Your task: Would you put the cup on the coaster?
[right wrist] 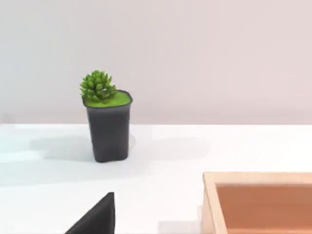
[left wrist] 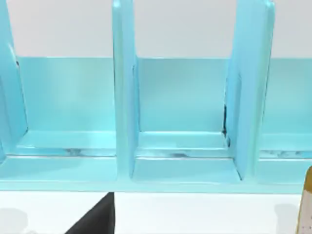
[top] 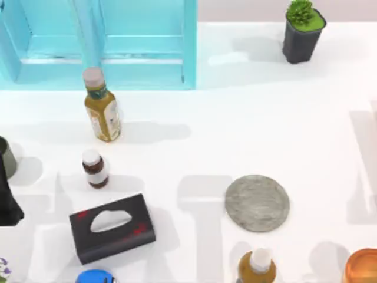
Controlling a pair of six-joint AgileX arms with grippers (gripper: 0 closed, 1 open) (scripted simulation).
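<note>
The cup [top: 7, 157] stands at the table's left edge, well apart from the coaster [top: 257, 203] to its right.

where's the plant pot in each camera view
top view: plant pot at the far right of the table, right of the blue shelf.
left wrist view: faces the blue shelf compartments instead.
right wrist view: plant pot upright on the table, before the wall.
shared landmark: the blue shelf, top and left wrist views.

White desk [top: 265, 124], evenly lit; soft grey shadows are cast across it. A pale pinkish-grey wall [right wrist: 204, 53] is seen behind the far edge. A light-blue shelf unit [top: 141, 47] with upright dividers is set at the desk's far left.
</note>
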